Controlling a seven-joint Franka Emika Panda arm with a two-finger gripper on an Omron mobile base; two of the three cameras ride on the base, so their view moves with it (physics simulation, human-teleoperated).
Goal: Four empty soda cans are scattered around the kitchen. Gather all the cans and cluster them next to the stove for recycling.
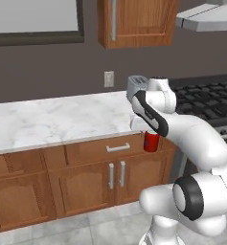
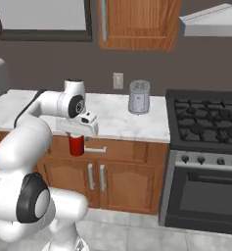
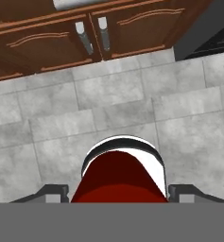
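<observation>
The pincer [image 3: 118, 191] is pointing straight down and gripping a red soda can [image 2: 76, 145] between its two dark fingers [image 3: 54, 193], one on each side of the can's body. In the left base view the same soda can [image 1: 151, 141] is hanging below the white hand, in front of the wooden drawer face and just off the front edge of the marble surface [image 1: 52, 119], not resting on anything. In the hand view the can [image 3: 119, 179] is sitting at 6 o'clock, its silvery rim showing at the far end, with the grey tiled floor [image 3: 108, 108] lying beneath it and the cabinet doors [image 3: 61, 40] running across 12 o'clock. In the right base view the stove [image 2: 205, 122] is standing at 3 o'clock from the held can, well apart from it, its black grates touching the right end of the surface [image 2: 122, 122]. A grey toaster [image 2: 139, 97] is standing on the surface near the stove, at about 1 o'clock from the can. A white wall outlet [image 2: 118, 80] is showing just left of the toaster, above the surface.
</observation>
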